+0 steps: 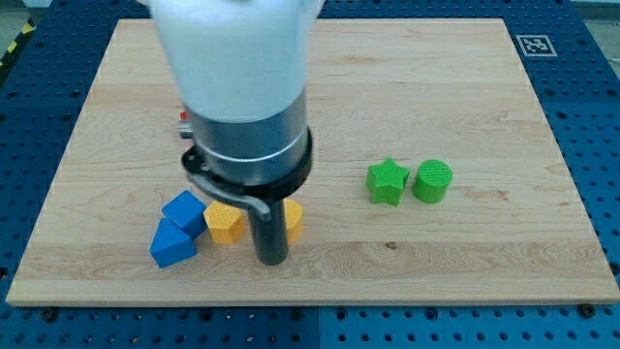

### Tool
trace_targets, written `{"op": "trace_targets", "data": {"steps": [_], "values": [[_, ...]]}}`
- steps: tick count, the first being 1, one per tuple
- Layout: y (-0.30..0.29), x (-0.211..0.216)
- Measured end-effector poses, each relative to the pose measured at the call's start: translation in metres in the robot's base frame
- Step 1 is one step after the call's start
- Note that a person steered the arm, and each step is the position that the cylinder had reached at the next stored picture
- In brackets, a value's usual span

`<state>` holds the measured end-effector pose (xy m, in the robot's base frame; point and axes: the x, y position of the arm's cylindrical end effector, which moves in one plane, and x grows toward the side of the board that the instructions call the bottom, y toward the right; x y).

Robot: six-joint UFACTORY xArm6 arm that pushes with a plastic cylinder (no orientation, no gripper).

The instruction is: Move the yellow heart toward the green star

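Note:
The green star (386, 181) lies right of the board's middle. Two yellow blocks lie near the view's bottom. One yellow block (225, 223) is left of my rod, and its shape could be a heart or a pentagon. The other yellow block (293, 221) is right of the rod and partly hidden by it, so I cannot tell its shape. My tip (272, 260) is down between the two yellow blocks, close against the right one. The arm's white and dark body covers the board above them.
A green cylinder (432, 181) sits just right of the star. A blue cube (184, 210) and a blue wedge-like block (172, 244) lie left of the yellow blocks. A bit of a red block (182, 118) peeks out behind the arm. The wooden board (465, 271) rests on a blue pegboard.

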<state>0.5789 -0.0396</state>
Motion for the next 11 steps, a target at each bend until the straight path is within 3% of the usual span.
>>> {"op": "trace_targets", "data": {"steps": [5,11], "values": [[-0.036,-0.025],[0.016,-0.043]]}}
